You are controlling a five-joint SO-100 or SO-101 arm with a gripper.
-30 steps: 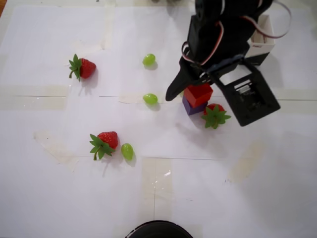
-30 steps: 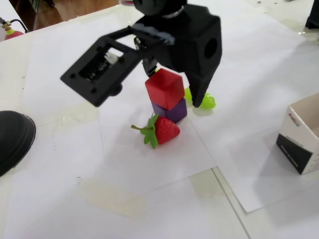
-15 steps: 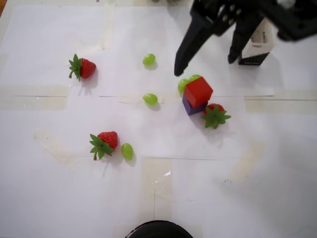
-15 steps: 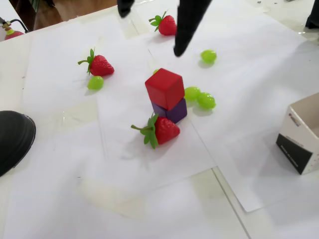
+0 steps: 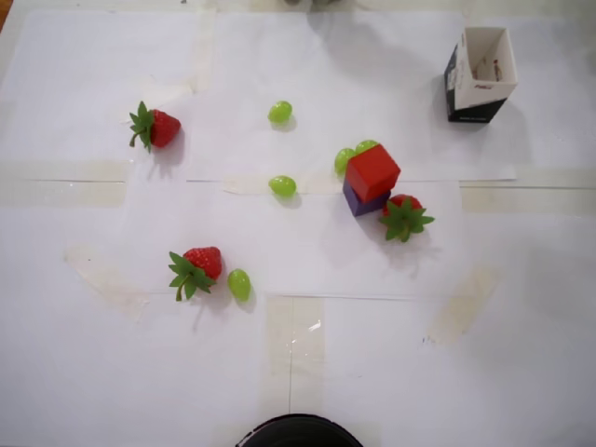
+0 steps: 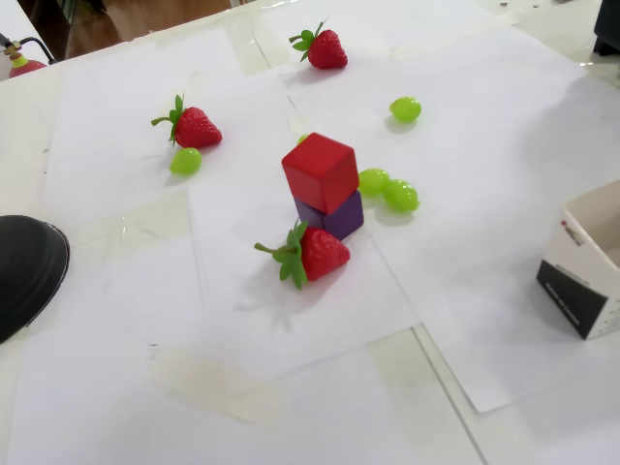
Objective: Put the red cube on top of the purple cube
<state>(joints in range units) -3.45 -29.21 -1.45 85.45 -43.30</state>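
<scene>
The red cube [image 5: 372,172] [image 6: 321,171] rests on top of the purple cube [image 5: 359,202] [image 6: 334,216], slightly twisted against it, near the middle of the white paper. Only a sliver of the purple cube shows under it in the overhead view. No gripper or arm appears in either view.
A strawberry [image 5: 403,216] [image 6: 312,254] lies against the stack. Two green grapes [image 5: 355,155] [image 6: 386,189] sit beside it. Two more strawberries [image 5: 154,128] [image 5: 196,268] and several grapes are scattered on the paper. A small open box [image 5: 479,74] [image 6: 589,273] stands apart. A black round object [image 6: 24,271] sits at the table edge.
The gripper was around the stacked cubes one second ago, then rose open above them, and has now left both views. The red cube stays on the purple cube.
</scene>
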